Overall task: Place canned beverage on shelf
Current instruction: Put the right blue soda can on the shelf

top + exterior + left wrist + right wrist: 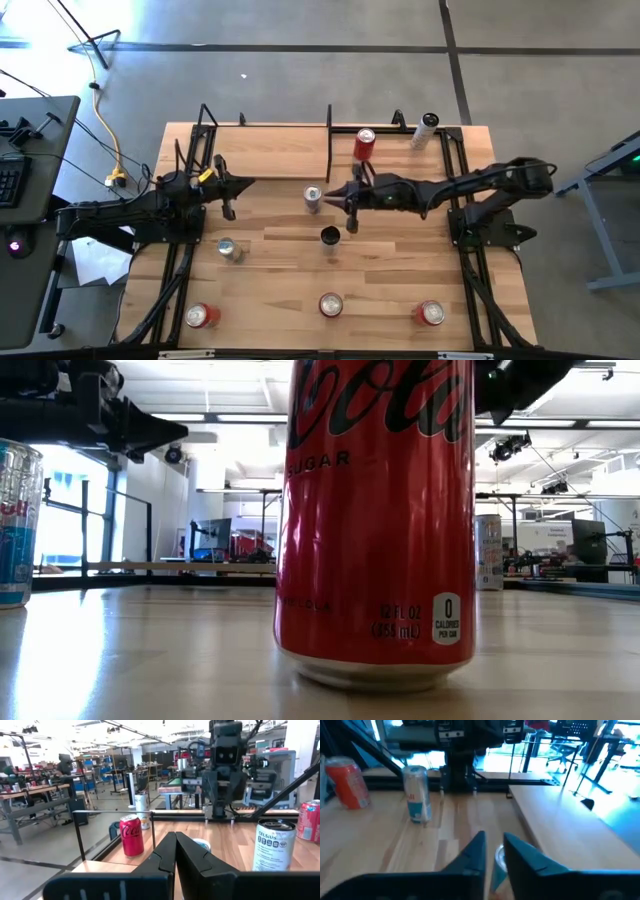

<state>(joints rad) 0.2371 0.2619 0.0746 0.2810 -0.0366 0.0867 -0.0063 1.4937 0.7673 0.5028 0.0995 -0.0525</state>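
Silver can [313,198] on tabletop [400,270], just beside shelf [270,152] | right hand [348,203] opening near it, nothing between fingers [470,857] | left hand [229,198] shut, empty, waiting | left: grasp, lift, set on shelf.

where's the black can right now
High view: the black can stands upright mid-table, just below the right gripper and right of the silver can.

Floor: grey concrete [300,80] around the table.
Yellow cable: [104,130] on the floor, beyond the table's left corner.
Keyboard: [10,182] on a dark desk [40,150], far left.
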